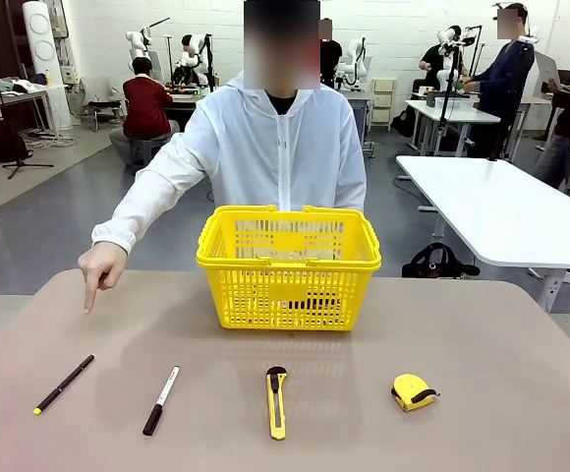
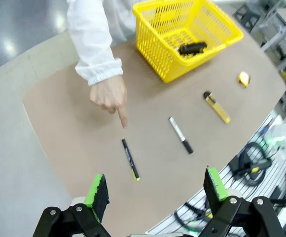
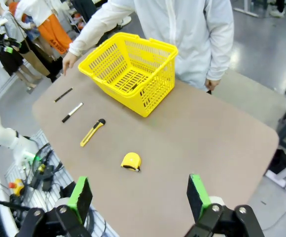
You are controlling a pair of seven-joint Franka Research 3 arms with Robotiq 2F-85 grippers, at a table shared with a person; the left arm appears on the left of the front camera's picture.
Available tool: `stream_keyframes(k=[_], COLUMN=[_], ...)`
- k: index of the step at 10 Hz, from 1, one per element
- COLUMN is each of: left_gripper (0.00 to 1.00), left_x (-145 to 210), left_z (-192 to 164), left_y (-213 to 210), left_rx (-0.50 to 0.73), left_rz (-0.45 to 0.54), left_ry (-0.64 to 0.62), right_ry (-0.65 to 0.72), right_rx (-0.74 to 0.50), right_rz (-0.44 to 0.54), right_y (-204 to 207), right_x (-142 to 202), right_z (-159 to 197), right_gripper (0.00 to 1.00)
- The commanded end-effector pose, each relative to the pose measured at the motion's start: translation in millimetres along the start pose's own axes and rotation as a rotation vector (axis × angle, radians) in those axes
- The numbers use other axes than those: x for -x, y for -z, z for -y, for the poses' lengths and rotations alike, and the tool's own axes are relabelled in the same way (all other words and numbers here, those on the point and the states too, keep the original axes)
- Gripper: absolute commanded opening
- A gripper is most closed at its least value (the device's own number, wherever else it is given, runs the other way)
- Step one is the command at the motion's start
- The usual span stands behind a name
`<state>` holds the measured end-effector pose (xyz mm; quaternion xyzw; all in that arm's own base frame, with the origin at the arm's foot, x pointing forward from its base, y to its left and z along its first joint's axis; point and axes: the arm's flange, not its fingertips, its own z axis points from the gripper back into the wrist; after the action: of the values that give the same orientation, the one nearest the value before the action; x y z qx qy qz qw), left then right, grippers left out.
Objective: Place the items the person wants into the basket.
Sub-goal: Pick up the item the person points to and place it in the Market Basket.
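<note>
Pen (image 1: 64, 384) — diagonal, yellow tip near-left

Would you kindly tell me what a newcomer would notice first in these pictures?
The yellow lattice plastic basket stands at the far middle of the brown table, before the person in a white hooded jacket. That person's hand points a finger down near the slim black pen with a yellow tip, at the robot's left.

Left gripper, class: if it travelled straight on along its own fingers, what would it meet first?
Probably the bare table between the black pen and the white marker, nearer the pen; nothing stands in the way. The left gripper is open, and depth is hard to judge.
</note>
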<state>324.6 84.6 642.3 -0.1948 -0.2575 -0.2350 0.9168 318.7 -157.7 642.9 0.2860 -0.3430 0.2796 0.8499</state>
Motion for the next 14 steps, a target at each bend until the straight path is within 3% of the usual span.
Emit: stream_keyframes(k=[1,2,4,6,8,14], left_gripper=[1.00,1.00,1.00,1.00,1.00,1.00], left_x=[-24.5,-17.4,-18.1,5.5,26.5,55.6], left_z=[37.1,52.6,45.2,38.8,22.5,8.8], left_y=[42.2,75.3,133.9,194.0,243.5,313.6], left_rx=[-0.157,-0.208,-0.270,-0.332,-0.278,-0.225], left_rz=[-0.292,-0.394,-0.526,-0.521,-0.555,-0.583], left_ry=[0.064,0.086,0.094,0.087,0.051,-0.007], right_ry=[-0.001,-0.001,-0.001,-0.001,-0.001,-0.001], right_rx=[-0.003,-0.003,-0.003,-0.003,-0.003,-0.003], right_rz=[0.005,0.005,0.005,0.005,0.005,0.005], right_y=[0.9,0.9,0.9,0.9,0.9,0.9], right_x=[0.6,0.6,0.6,0.6,0.6,0.6], right_z=[0.4,0.4,0.4,0.4,0.4,0.4], right_gripper=[1.00,1.00,1.00,1.00,1.00,1.00])
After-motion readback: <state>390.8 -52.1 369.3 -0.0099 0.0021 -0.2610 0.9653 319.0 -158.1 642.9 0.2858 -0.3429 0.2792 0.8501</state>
